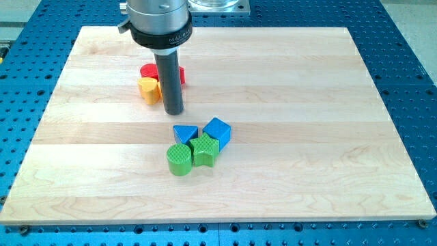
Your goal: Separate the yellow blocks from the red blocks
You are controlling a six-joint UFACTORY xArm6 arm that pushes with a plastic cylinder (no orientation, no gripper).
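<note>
Since your arm is carrying only a rod and no jaws at all, nothing is gripping or holding; my tip is resting on the tabletop, just right of the yellow block and below the red block. Those two are touching, yellow in front of red, so you are probably lining up a sideways push to part them. Nearer the view's bottom, two blue blocks, a green star and a green cylinder are sitting clustered, clear of that push.
</note>
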